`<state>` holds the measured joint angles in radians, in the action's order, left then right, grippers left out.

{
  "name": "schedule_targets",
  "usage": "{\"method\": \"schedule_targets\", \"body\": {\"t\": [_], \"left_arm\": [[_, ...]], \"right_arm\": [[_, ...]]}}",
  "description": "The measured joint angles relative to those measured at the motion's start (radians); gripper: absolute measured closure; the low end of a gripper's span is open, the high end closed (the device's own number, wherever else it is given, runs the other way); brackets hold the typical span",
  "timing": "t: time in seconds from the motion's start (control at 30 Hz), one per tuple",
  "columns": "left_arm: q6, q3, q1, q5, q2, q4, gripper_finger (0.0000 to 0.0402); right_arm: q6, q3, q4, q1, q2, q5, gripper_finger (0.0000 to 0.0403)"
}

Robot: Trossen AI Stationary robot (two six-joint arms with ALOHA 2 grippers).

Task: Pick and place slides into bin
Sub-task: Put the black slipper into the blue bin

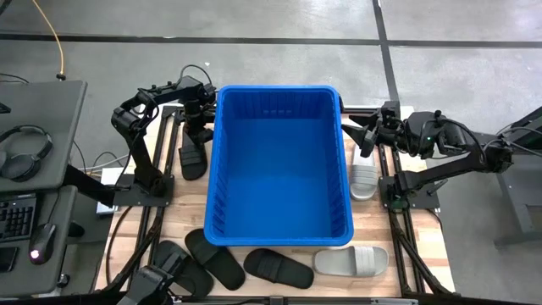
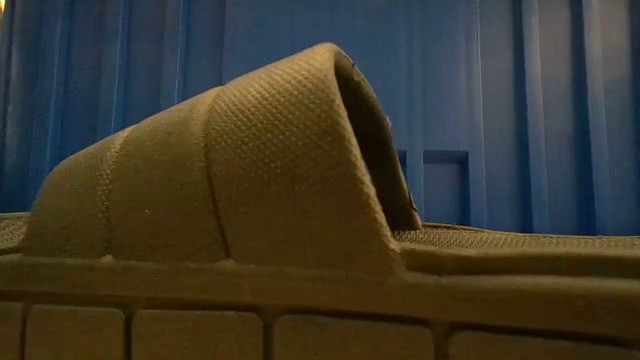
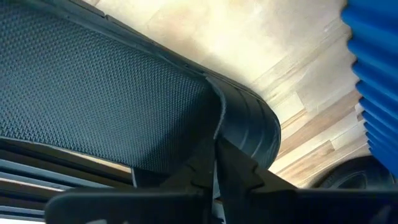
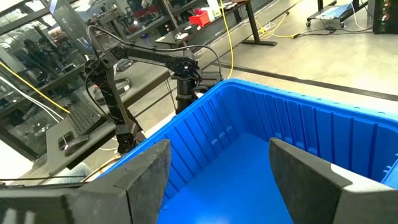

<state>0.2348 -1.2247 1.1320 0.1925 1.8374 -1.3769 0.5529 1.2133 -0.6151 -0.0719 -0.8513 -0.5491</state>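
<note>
Headphones [image 1: 24, 149], keyboard [image 1: 8, 219] and mouse [image 1: 38, 242] on side desk [image 1: 59, 110]; yellow cable [image 1: 52, 34] across grey floor [image 1: 254, 17].

Bright blue ribbed bin [image 1: 279, 161]; matte black slides [image 1: 279, 268], 2 light grey slides [image 1: 351, 260].

The left arm bent sharply at the elbow, its wrist turned down, the left gripper [image 1: 198, 127] low with fingers clamped together. The right arm stretched level toward the middle, the right gripper [image 4: 217, 180] raised, fingers spread apart.
</note>
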Motion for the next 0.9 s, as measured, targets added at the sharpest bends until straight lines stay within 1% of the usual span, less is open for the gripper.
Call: {"method": "schedule_targets", "body": {"t": [0.13, 0.23, 0.47, 0.8, 0.9], "left_arm": [[0.016, -0.004, 0.0, 0.004, 0.0, -0.009, 0.0393], [0.023, -0.014, 0.001, 0.024, 0.001, -0.023, 0.0399], [0.008, -0.068, 0.008, 0.024, 0.001, -0.074, 0.0401], [-0.023, -0.159, 0.008, -0.036, 0.001, -0.125, 0.0401], [-0.014, -0.177, 0.008, -0.035, 0.001, -0.137, 0.0401]], "right_arm": [[0.0, 0.0, 0.0, 0.0, 0.0, 0.0, 0.0142], [0.0, 0.0, 0.0, 0.0, 0.0, 0.0, 0.0142], [-0.003, 0.0, 0.0, 0.0, 0.0, 0.0, 0.0142], [-0.003, 0.0, 0.0, 0.0, 0.0, 0.0, 0.0142], [-0.003, 0.0, 0.0, 0.0, 0.0, 0.0, 0.0142]]}}
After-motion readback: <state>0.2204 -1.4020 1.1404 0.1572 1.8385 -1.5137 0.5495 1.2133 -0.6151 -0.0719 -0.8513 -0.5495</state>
